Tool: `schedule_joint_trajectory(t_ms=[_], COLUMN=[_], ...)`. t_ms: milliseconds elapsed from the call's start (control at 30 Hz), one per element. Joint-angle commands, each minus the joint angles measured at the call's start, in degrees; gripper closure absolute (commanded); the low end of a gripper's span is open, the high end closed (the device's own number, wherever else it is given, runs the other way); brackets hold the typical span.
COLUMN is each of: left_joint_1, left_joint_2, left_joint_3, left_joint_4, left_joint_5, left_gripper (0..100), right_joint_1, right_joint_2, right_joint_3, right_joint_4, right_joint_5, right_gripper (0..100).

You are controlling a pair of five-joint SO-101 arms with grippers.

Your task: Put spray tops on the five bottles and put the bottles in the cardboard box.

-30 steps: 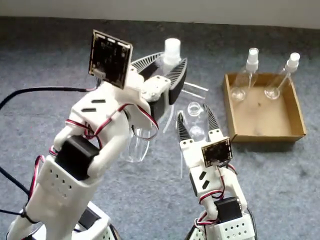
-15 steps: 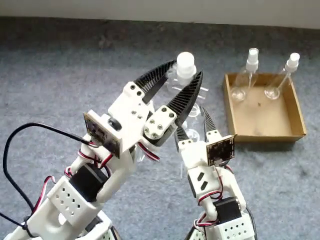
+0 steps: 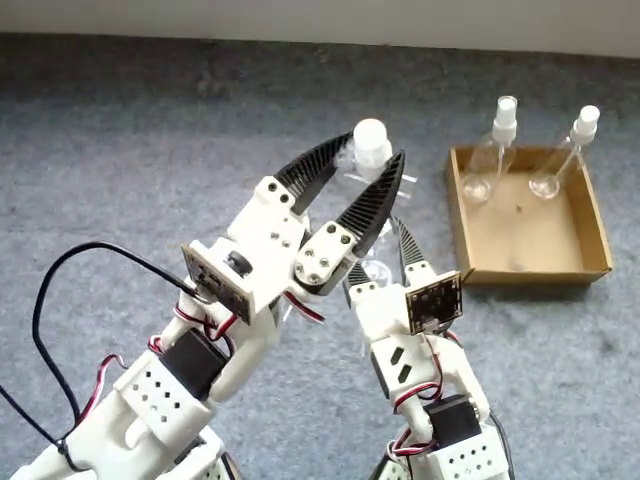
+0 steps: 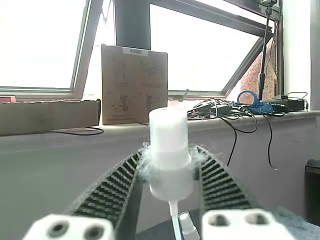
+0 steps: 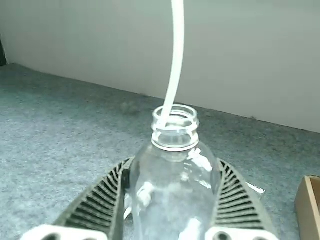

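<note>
Two capped bottles (image 3: 492,150) lean in the cardboard box (image 3: 590,240) near the table's (image 3: 120,150) right edge; two of five look done. The left gripper (image 3: 371,148) is clenched on a spray top (image 4: 169,150); its dip tube (image 5: 175,55) enters the open bottle (image 5: 172,195), which the right gripper (image 5: 175,167) grasps mid-table; seating remains. The arms (image 3: 230,330) hide the table beneath them, so the remaining bottles' whereabouts are unclear.

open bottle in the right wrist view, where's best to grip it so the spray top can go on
Grip the wide body of the open bottle from both sides, as the right gripper does. It stands upright, and the narrow neck must stay free: the tube of the spray top enters its mouth from above.
</note>
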Motion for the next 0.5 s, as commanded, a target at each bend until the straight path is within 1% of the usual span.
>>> schedule_joint_trajectory(t_ms=[0, 100, 233, 467], left_joint_1=[0.92, 0.92, 1.01, 1.01], left_joint_2=[-0.75, -0.75, -0.75, -0.75], left_joint_3=[-0.57, -0.4, 1.27, 10.86], left_joint_4=[-2.11, -5.27, -4.84, -4.92], left_joint_5=[-0.44, -0.44, -0.35, -0.35], left_gripper=[100, 100, 100, 100], right_joint_1=[-0.75, -0.84, -0.66, -0.66], right_joint_2=[-0.75, -0.75, -0.75, -0.75], right_joint_3=[7.43, 7.43, 7.43, 7.43], right_joint_4=[0.13, 0.13, 0.22, 0.22], right_joint_5=[-0.44, -0.44, -0.44, -0.53], right_gripper=[87.2, 87.2, 87.2, 87.2])
